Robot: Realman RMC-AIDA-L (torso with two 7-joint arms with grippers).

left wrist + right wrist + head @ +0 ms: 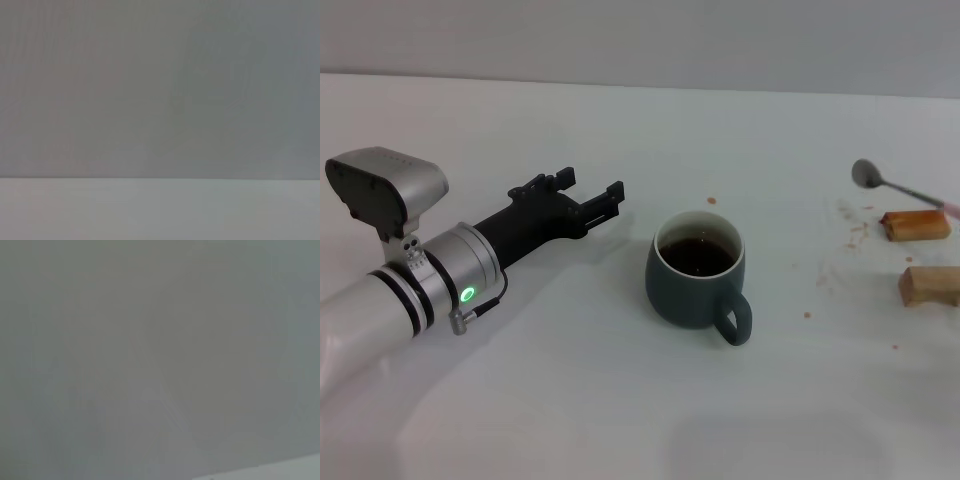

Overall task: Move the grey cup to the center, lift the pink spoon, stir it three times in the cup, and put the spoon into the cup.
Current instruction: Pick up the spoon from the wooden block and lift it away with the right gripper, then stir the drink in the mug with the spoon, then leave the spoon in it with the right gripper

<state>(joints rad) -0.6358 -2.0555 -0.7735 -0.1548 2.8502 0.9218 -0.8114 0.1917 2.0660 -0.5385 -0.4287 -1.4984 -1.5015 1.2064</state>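
The grey cup (697,290) stands upright near the middle of the white table, with dark liquid inside and its loop handle pointing to the front right. The pink spoon (890,183) is held up at the far right by my right gripper, its metal bowl above the table and its pink handle running out of view. My left gripper (590,186) is open and empty, just above the table a short way left of the cup, not touching it. The right gripper is out of view. Both wrist views show only bare wall and table.
Two small brown wooden blocks (916,225) (930,285) lie at the right edge, near the spoon. Small brown spots (850,235) dot the table between the cup and the blocks.
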